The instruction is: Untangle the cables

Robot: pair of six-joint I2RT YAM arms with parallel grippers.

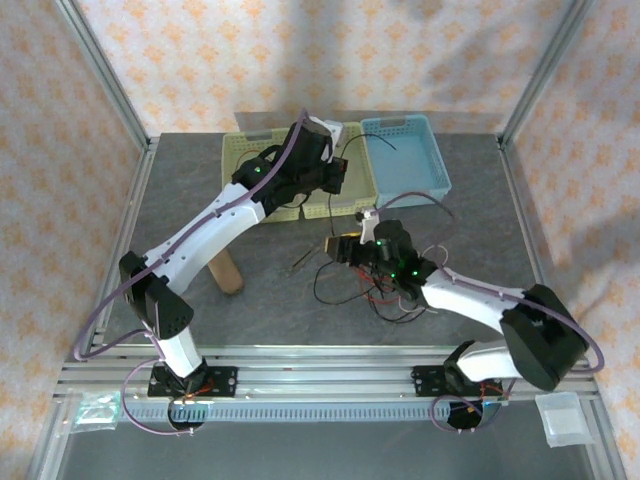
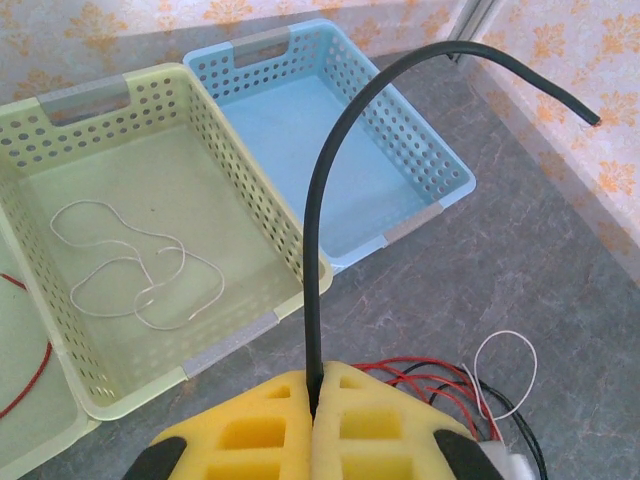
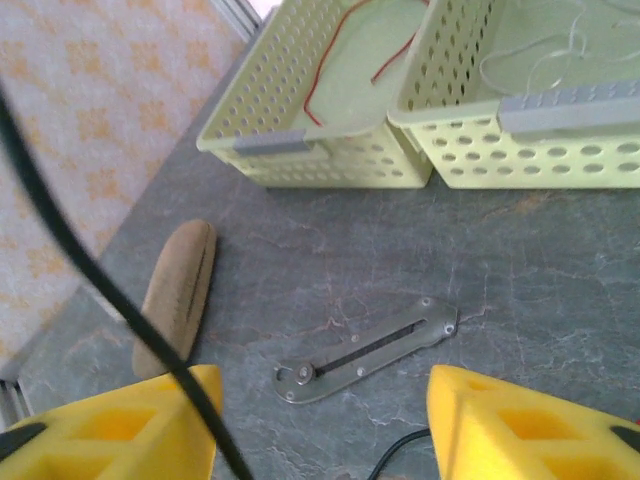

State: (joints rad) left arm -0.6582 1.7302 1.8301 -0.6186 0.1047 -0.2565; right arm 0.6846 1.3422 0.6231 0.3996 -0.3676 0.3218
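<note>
Left jaws: clamped on black rubber-sheathed cable (image 2: 318,250)
Right jaws: apart, gripping nothing
Handling: light, springy, arching unsupported; regrip near the red-and-white wire tangle (image 2: 425,372)

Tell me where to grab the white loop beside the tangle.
Grip the white loop at its rounded end, which lies on bare table clear of the red and black wires. It looks flat on the surface, so probably come straight down from above, jaws across the strand.
</note>
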